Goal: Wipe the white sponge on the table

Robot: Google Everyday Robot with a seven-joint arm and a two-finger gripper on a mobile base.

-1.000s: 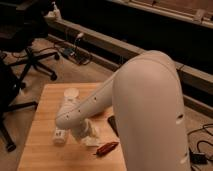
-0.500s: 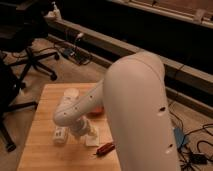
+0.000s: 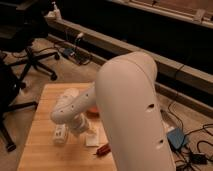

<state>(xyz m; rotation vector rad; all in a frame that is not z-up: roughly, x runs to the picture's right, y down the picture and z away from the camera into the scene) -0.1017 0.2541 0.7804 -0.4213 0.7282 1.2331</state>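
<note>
The white sponge lies flat on the light wooden table, near its front right part. My gripper hangs at the end of the white arm, just above and to the left of the sponge, close to touching it. The big arm link hides the right side of the table.
A white labelled bottle lies on the table left of the gripper. A red object lies in front of the sponge, and an orange-red object behind it. Black office chairs stand at the left. Cables and a blue box lie on the floor.
The arm's large link has swung left and covers more of the table. The gripper stays low by the sponge, shifted slightly.
</note>
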